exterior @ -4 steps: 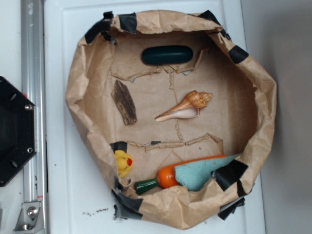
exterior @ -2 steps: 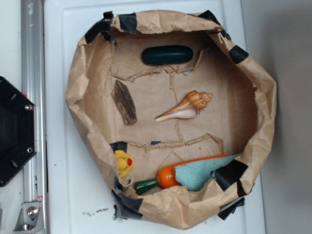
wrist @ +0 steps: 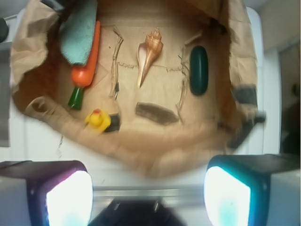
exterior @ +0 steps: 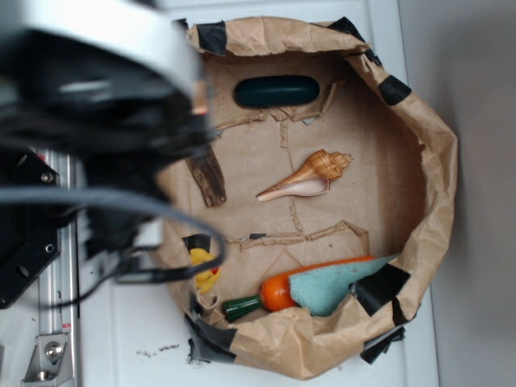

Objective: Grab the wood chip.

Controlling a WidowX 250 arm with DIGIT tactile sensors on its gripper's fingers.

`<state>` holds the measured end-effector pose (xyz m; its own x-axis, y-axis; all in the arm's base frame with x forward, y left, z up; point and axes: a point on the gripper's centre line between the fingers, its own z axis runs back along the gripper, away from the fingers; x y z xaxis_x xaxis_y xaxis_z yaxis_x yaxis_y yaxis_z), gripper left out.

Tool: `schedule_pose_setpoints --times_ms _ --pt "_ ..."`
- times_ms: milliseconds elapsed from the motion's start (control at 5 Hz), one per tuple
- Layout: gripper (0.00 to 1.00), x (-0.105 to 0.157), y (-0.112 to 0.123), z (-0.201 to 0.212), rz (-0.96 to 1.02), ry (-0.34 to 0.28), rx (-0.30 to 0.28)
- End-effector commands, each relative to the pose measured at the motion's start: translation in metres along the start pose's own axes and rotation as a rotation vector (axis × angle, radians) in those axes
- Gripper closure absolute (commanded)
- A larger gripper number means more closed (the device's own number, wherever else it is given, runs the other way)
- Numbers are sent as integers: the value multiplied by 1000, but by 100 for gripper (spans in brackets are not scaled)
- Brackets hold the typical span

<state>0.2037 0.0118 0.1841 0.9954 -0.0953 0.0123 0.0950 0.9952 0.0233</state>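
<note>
The wood chip (wrist: 157, 113), a flat dark brown bark piece, lies on the floor of the brown paper basin (wrist: 141, 155), between the seashell and the near rim. In the exterior view the wood chip (exterior: 209, 179) is partly covered by my blurred arm (exterior: 105, 121). My gripper (wrist: 148, 193) hangs high above the white table, outside the basin's near rim. It is open, its two bright pads (wrist: 66, 197) stand wide apart, and nothing is between them.
Inside the basin lie a tan spiral seashell (exterior: 306, 177), a dark green oval bar (exterior: 276, 91), an orange carrot (exterior: 278, 292) under a teal cloth (exterior: 330, 284) and a yellow duck (exterior: 205, 270). An aluminium rail (exterior: 52, 322) and black base (exterior: 24, 242) stand on the left.
My arm has swung into the exterior view from the left and now blurs over the basin's left rim. Nothing in the basin has moved.
</note>
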Motion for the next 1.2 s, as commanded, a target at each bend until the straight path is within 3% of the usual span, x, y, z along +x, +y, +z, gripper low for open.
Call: schedule_pose_setpoints --times_ms 0,200,600,800,1000 --pt "0 32 17 -38 -259 26 -91" --pt "0 29 11 -41 -403 15 -35" --pt "0 29 11 -41 -403 15 -35" --pt "0 22 3 -71 -534 58 -68" --pt "0 10 0 -86 -622 46 -67"
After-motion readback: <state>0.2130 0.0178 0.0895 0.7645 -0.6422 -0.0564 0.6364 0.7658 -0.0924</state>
